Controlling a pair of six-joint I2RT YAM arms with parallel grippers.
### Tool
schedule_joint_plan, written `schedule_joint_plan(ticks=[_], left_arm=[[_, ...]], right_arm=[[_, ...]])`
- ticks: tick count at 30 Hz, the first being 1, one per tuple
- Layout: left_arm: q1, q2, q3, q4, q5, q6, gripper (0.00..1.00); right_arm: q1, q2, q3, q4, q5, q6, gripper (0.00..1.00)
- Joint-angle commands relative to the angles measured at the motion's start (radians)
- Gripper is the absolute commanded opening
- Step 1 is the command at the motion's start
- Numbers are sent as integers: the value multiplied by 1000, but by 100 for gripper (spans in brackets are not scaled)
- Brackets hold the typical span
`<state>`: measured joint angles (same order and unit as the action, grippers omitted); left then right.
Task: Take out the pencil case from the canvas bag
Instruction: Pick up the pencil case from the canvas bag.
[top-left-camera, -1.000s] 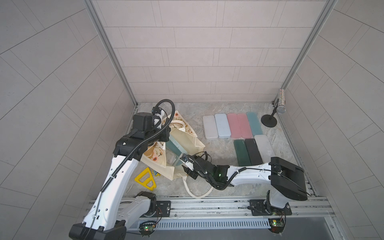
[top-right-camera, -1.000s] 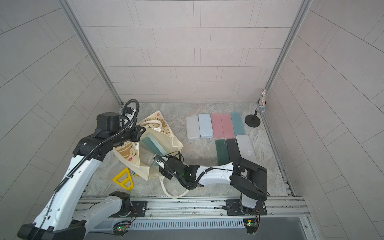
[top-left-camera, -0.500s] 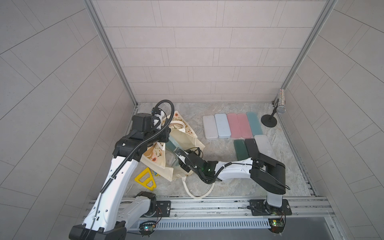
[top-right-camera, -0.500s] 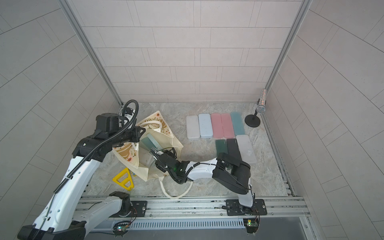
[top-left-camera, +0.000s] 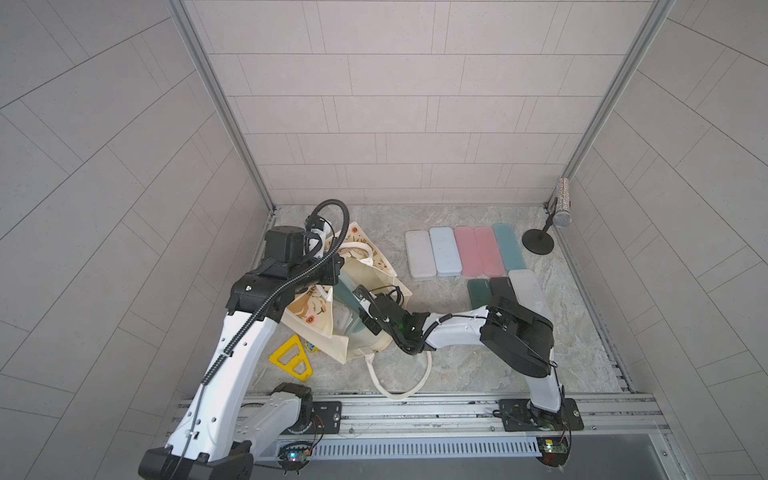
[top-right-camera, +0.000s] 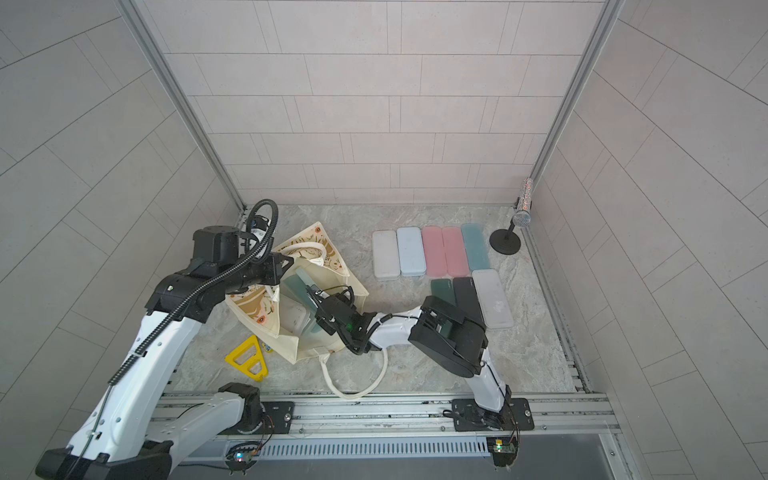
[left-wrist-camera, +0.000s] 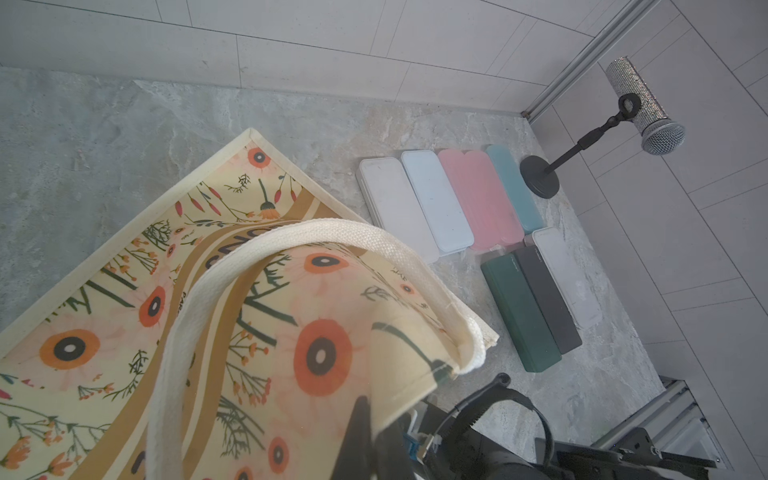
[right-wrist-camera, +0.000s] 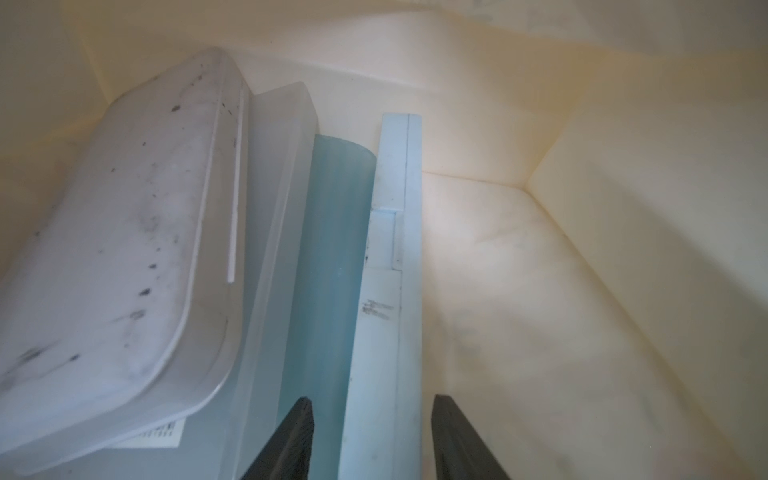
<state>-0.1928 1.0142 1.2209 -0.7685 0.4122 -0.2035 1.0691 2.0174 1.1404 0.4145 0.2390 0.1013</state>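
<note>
Inside bag (right-wrist-camera: 582, 291), right gripper (right-wrist-camera: 368, 401) stands partly open, jaws astride blue case (right-wrist-camera: 390, 291); left gripper (left-wrist-camera: 365, 415) is clamped on bag rim.

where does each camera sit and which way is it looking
Top views: high in front, looking down on the table; both arms show.
Left wrist: over the canvas bag, facing laid-out cases; left claw pinches fabric.
Right wrist: inside the bag, facing stacked cases; open right claw shows.
Shared: microphone, top and left wrist views.
</note>
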Motion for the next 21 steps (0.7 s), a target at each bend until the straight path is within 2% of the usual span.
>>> schedule_joint_plan(ticks=[1, 11, 16, 21], left_arm=[[-2, -19, -5, 61, 64, -7, 0], [-2, -23, -8, 61, 57, -4, 0], [-2, -19, -7, 60, 50, -2, 0], [-2, -17, -2, 51, 34, 7, 0]], right_arm=[[-13, 29, 19, 0, -26, 33, 49], [-17, 34, 18, 10, -43, 25, 34], [-14, 3, 7, -2, -9, 22, 30], [-8, -46, -15, -13, 28, 14, 29]])
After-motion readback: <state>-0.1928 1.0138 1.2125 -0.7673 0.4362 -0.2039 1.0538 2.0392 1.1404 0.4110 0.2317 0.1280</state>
